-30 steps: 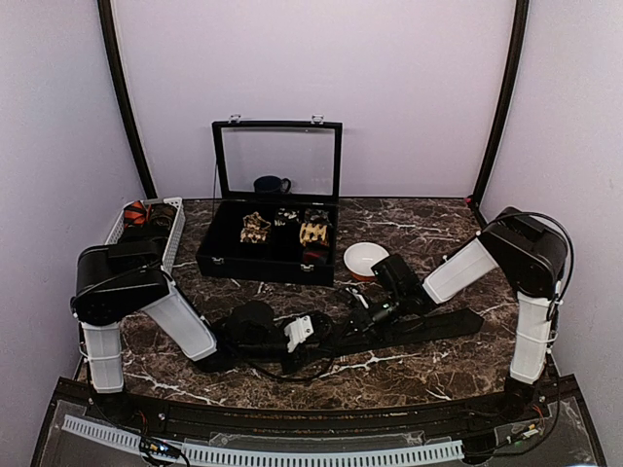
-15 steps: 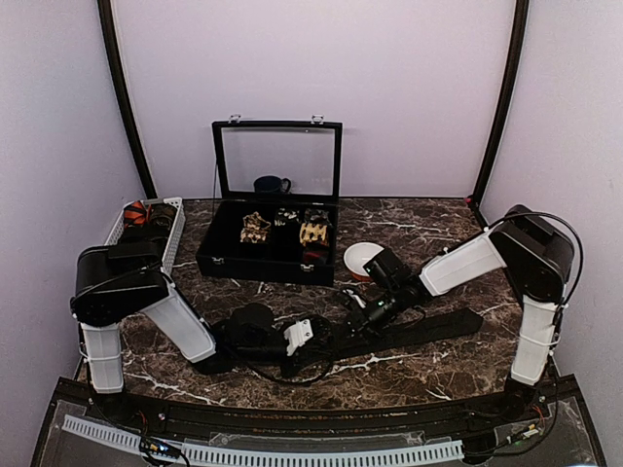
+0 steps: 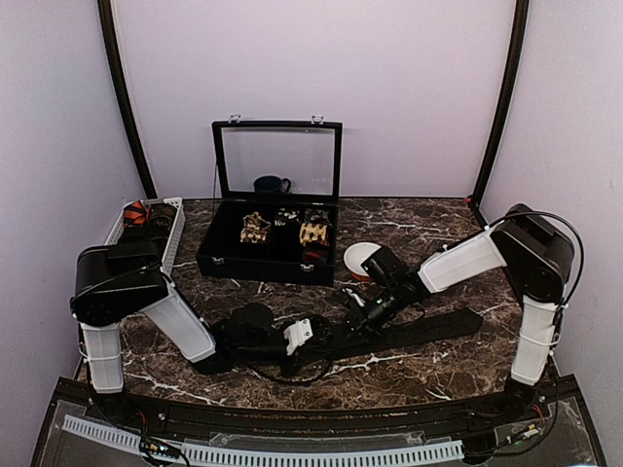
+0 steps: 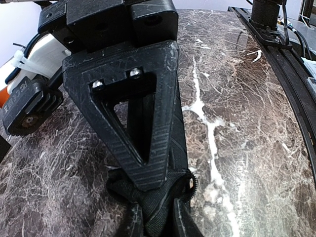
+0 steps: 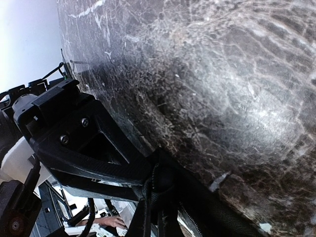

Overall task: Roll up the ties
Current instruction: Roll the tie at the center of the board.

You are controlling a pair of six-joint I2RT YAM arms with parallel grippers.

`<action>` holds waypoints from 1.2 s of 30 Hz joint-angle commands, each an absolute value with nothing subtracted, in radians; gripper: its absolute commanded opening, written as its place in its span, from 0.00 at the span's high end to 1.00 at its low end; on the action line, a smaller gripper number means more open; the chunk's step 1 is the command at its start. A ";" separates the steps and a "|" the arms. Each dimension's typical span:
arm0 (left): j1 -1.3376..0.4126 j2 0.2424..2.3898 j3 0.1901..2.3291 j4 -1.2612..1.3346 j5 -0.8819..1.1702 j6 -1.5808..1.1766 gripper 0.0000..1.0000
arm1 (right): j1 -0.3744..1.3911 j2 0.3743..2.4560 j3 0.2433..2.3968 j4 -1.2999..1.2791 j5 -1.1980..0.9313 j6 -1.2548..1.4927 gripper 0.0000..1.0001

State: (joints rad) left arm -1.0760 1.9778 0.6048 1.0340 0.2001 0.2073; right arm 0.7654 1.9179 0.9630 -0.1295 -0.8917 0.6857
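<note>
The left end effector [image 4: 159,183] is pinched narrow on a bunched fold of the plain black fabric necktie [image 3: 428,327]. The right end effector [image 5: 156,174], just beside it, clamps the same fold. Beyond it, the strip lies flat on the dark marble tabletop [image 3: 443,233].

Soft, even overhead light fills the top view, and shadows under the arms are faint. A broad pale glare washes the table [image 5: 232,94] in the right wrist view. In the left wrist view the left gripper [image 4: 157,183] and black tie [image 4: 158,217] merge into one dark mass.
</note>
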 commanded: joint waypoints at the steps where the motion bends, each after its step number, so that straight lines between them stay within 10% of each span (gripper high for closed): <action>1: -1.078 1.963 0.578 0.910 0.187 0.221 0.80 | 0.770 1.857 0.990 -0.127 -0.923 0.675 1.00; 11: -1.078 1.963 0.578 0.902 0.183 0.218 0.83 | 0.770 1.850 0.981 -0.126 -0.923 0.675 1.00; 12: -1.078 1.963 0.579 0.902 0.183 0.218 0.83 | 0.769 1.852 0.980 -0.126 -0.701 0.675 0.51; 13: -1.078 1.963 0.580 0.901 0.183 0.218 0.84 | 0.770 1.854 0.980 -0.126 -0.771 0.337 0.32; 17: -1.078 1.962 0.581 0.895 0.185 0.219 0.86 | 0.770 1.855 0.980 -0.132 -0.772 0.715 0.22; 24: -1.078 1.962 0.581 0.888 0.183 0.222 0.89 | 0.772 1.865 0.989 -0.132 -0.772 0.718 0.26; 36: -1.078 1.957 0.579 0.884 0.182 0.227 0.90 | 0.821 1.863 0.972 -0.120 -0.786 0.735 0.61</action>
